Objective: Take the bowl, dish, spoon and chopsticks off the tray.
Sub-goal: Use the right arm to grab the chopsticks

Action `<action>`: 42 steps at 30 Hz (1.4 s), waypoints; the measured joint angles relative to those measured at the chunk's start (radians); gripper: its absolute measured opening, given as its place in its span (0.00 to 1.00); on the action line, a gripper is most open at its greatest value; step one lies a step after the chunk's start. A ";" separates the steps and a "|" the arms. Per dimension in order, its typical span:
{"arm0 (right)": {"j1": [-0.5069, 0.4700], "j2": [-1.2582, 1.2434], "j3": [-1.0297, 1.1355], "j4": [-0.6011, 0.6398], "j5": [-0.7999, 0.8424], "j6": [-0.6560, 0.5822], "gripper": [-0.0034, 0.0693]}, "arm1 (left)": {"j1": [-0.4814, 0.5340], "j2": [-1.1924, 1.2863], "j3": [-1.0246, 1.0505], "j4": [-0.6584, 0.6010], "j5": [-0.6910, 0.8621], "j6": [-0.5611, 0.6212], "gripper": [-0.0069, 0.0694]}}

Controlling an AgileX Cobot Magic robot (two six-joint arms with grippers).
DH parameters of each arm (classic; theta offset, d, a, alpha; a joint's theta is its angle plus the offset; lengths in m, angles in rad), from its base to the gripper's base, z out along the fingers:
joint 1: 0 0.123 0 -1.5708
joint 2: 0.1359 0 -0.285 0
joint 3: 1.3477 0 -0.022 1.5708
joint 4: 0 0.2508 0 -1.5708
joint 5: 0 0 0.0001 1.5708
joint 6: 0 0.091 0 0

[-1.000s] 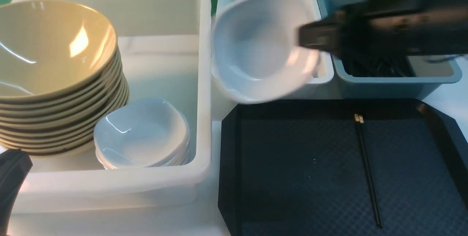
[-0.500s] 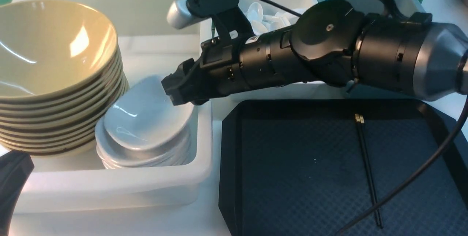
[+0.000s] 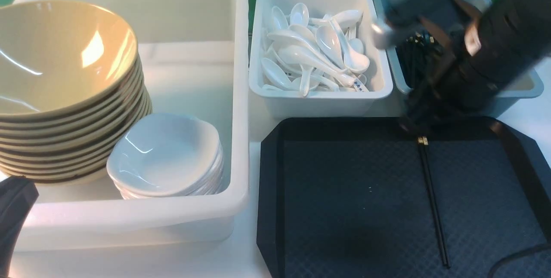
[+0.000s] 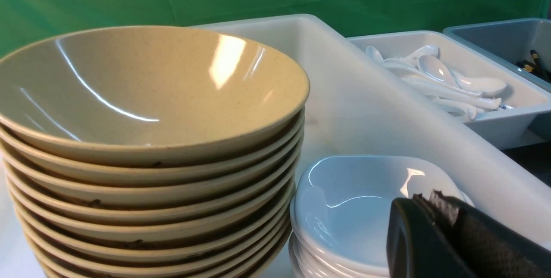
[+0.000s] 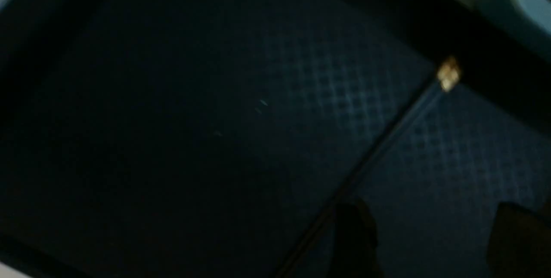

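Note:
The black tray (image 3: 335, 209) holds only the black chopsticks (image 3: 432, 200), lying lengthwise on its right half with the gold bands at the far end. My right gripper (image 3: 415, 125) is blurred, just above the tray's far rim by those gold ends. In the right wrist view its fingers stand apart and empty (image 5: 434, 243), with the chopsticks (image 5: 387, 136) beside one finger. The white dish (image 3: 165, 153) tops a stack of dishes in the big white tub. The yellow bowl (image 3: 60, 54) tops a bowl stack there. My left gripper (image 4: 426, 198) is shut and empty by the dish stack (image 4: 357, 200).
The large white tub (image 3: 239, 97) stands left of the tray. A small white tub (image 3: 320, 101) full of white spoons and a grey-blue tub (image 3: 516, 91) with black chopsticks stand behind the tray. The right arm hangs over the grey-blue tub.
My right arm let go of the white dish on the dish stack, drew back out of the big tub and swung right to the tray's far rim. The left arm has not moved.

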 joint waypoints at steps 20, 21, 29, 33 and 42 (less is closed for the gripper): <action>-0.165 0.198 0.376 0.117 -0.617 0.137 0.62 | 0.000 0.000 0.000 0.000 0.000 0.000 0.08; -0.165 0.212 0.362 0.117 -0.607 0.105 0.59 | 0.000 0.000 0.000 0.000 0.000 0.000 0.08; -0.150 0.233 0.297 0.126 -0.445 -0.080 0.21 | 0.000 0.000 0.000 0.000 0.000 0.000 0.08; -0.145 0.189 0.302 0.124 -0.330 -0.110 0.18 | 0.000 0.000 0.000 0.000 0.000 0.000 0.08; -0.145 -0.116 0.306 0.124 -0.267 -0.145 0.09 | 0.000 0.000 0.000 0.000 0.002 0.000 0.08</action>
